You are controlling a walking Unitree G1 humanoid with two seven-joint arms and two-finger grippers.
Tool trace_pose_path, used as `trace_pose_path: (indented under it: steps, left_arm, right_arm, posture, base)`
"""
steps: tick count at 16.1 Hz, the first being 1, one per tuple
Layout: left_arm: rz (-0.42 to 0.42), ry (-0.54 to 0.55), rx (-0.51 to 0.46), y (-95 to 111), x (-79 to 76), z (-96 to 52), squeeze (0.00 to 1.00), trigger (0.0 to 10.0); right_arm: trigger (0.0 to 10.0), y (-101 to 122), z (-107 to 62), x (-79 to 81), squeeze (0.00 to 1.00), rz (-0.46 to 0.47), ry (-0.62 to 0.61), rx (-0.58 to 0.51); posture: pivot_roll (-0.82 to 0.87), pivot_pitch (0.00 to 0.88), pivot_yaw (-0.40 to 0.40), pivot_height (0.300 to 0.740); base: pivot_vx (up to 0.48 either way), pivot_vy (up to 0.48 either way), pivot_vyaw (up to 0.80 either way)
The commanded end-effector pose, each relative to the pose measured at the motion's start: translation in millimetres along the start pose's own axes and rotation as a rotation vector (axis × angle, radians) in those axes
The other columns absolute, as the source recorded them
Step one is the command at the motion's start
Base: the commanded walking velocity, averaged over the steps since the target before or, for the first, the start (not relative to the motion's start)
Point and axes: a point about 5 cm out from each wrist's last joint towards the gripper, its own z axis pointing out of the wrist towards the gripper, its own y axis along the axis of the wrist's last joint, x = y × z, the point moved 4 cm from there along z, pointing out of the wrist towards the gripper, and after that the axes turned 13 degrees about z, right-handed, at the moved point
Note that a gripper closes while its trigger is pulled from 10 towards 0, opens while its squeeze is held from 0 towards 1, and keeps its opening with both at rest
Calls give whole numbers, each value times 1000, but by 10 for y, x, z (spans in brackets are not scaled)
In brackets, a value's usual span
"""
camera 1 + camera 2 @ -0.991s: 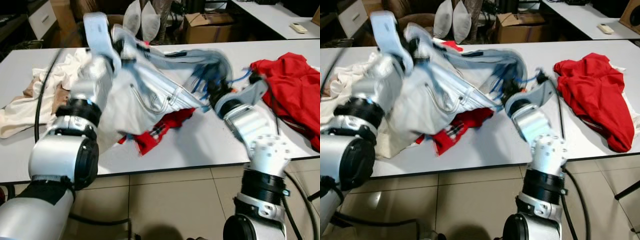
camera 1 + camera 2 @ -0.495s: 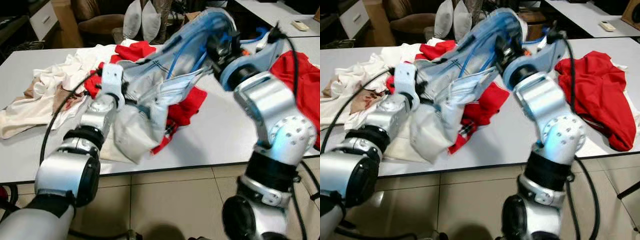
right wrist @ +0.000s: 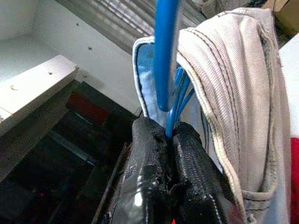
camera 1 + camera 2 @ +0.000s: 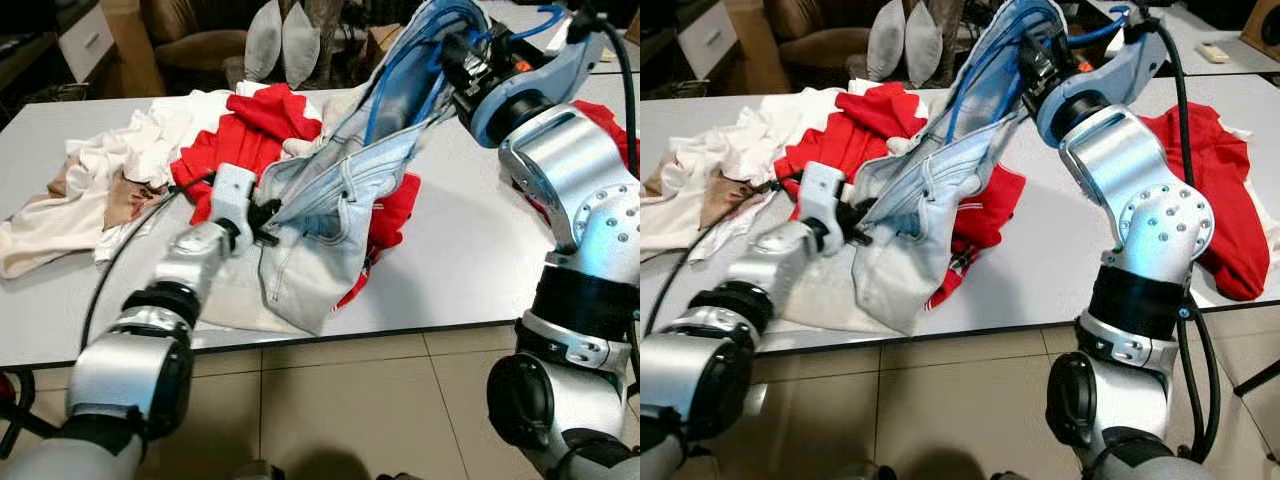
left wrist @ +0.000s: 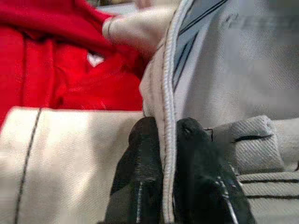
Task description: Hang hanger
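Right gripper [image 3: 163, 135] clamped on hanger [image 4: 400, 70], raised to lift jeans [image 4: 330, 210] off table [image 4: 470, 260]; left gripper [image 5: 161, 135] pinching edge of waist opening, keeping fabric taut.

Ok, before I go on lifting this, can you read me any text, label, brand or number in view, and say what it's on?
No text can be read in these pictures.
Pale jeans: no readable label or tag.
Red garment under them: a small white patch shows in the left wrist view, too blurred to read.
Cardboard box behind the table: no print legible.
Blue hanger: no marking.
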Motion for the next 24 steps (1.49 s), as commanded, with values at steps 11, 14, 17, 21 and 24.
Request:
trace_pose_path:
  steps: [11,14,17,21,24]
  left_arm:
    - [-25,15,-287,433,607,-674,1000,10000]
    - [-35,86,-283,415,697,-837,1000,10000]
    - [-39,175,-305,485,576,-968,0,10000]
    - [-19,174,-256,407,198,-1051,0,10000]
    - [-22,148,-245,432,19,-1045,0,10000]
  right_arm:
    - [10000,143,227,382,0,-49,237,-19]
    - [10000,201,273,484,0,-29,288,-36]
    - [10000,289,187,911,0,-22,425,-52]
    - [10000,415,-145,1251,0,-69,537,-82]
    - [10000,429,-221,1191,0,-97,516,-85]
  posture:
    - [-68,0,-23,740]
    - [-65,0,-27,740]
    - [-63,0,-21,740]
    - [-68,2,-5,740]
    - [-76,1,8,740]
  base:
    - [0,0,0]
    - [0,0,0]
    - [0,0,0]
    - [0,0,0]
    - [0,-364,0]
